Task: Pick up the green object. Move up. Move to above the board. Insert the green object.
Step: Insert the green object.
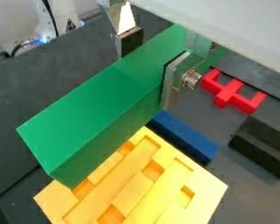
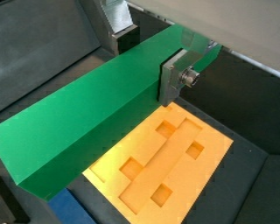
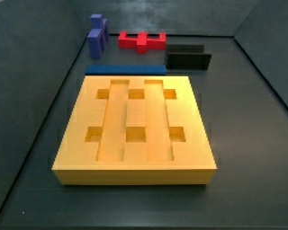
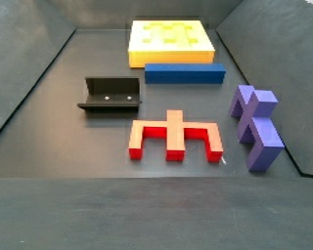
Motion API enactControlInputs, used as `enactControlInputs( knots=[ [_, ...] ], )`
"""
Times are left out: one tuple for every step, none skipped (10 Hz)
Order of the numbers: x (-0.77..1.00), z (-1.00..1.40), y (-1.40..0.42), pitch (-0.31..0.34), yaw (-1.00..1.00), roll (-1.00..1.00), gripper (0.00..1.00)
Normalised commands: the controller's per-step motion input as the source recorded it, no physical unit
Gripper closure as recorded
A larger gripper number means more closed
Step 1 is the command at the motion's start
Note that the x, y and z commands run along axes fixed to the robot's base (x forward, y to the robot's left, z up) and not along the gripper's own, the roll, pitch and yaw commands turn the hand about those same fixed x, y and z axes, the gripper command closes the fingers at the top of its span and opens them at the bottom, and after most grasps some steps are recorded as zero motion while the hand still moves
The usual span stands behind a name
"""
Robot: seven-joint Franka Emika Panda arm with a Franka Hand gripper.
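My gripper is shut on the green object, a long bright green bar held across its width between the silver fingers, and it shows the same way in both wrist views. The bar hangs in the air above the board, an orange-yellow slab with grooves and square holes, and crosses over its near edge. Neither the gripper nor the green bar shows in the side views. There the board lies flat on the dark floor with its holes empty.
A flat blue bar lies against one short end of the board. Beyond it stand the dark fixture, a red piece and a purple piece. Dark walls surround the floor.
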Motion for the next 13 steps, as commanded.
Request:
enactControlInputs(
  knots=[
    [-0.26, -0.83, -0.03, -0.219, 0.14, 0.07, 1.00],
    [-0.23, -0.83, -0.02, -0.131, 0.06, -0.05, 1.00],
    [-0.18, -0.71, 0.00, -0.044, 0.15, -0.19, 1.00],
    [-0.13, -0.59, -0.02, -0.046, 0.20, -0.24, 1.00],
    [-0.12, -0.55, -0.06, -0.053, 0.19, -0.26, 1.00],
    [-0.01, -0.64, -0.25, -0.023, 0.16, -0.21, 1.00],
    [0.00, -0.82, -0.48, 0.000, 0.15, -0.11, 1.00],
    [0.00, -0.89, -0.56, 0.000, 0.04, 0.00, 1.00],
    [0.00, -0.89, -0.38, 0.000, 0.00, -0.06, 1.00],
    [0.00, -0.91, -0.17, 0.000, 0.00, -0.10, 1.00],
    [0.00, -0.94, -0.12, -0.050, 0.00, -0.08, 1.00],
    [0.00, -0.84, -0.09, -0.109, -0.11, 0.00, 1.00],
    [0.00, -0.70, -0.07, -0.123, -0.05, 0.08, 1.00]
  ],
)
